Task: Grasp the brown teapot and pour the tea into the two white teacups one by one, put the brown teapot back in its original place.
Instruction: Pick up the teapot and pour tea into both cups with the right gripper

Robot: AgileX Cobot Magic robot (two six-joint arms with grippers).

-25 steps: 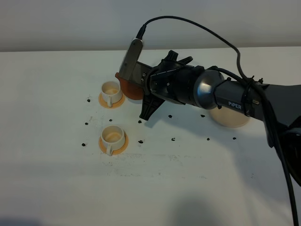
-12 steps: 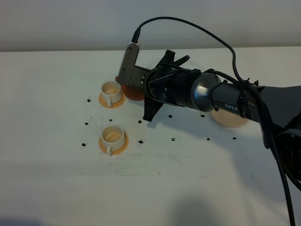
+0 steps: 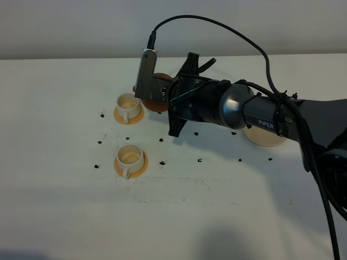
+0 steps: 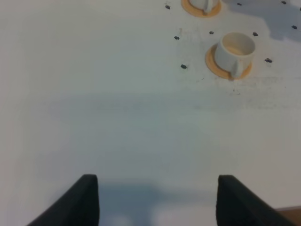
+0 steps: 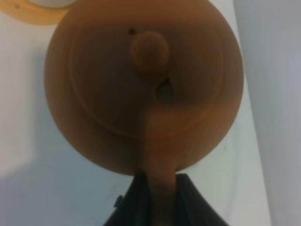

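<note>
Brown teapot (image 5: 141,84) lidded, front teacup (image 3: 130,156) pale inside

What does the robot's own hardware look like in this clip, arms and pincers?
The right arm is black with a glossy silver-grey joint and white "PiPER" lettering. A black cable loops over it from a grey wrist camera housing. The left pincer shows two dark wedge-shaped fingers.

brown teapot (image 3: 157,106) is mostly hidden behind the right arm (image 3: 255,114) in the high view, blurred in the right wrist view | coaster (image 3: 267,138) is partly covered by that arm | far teacup (image 4: 203,4) is cut off by the left wrist view's edge
</note>
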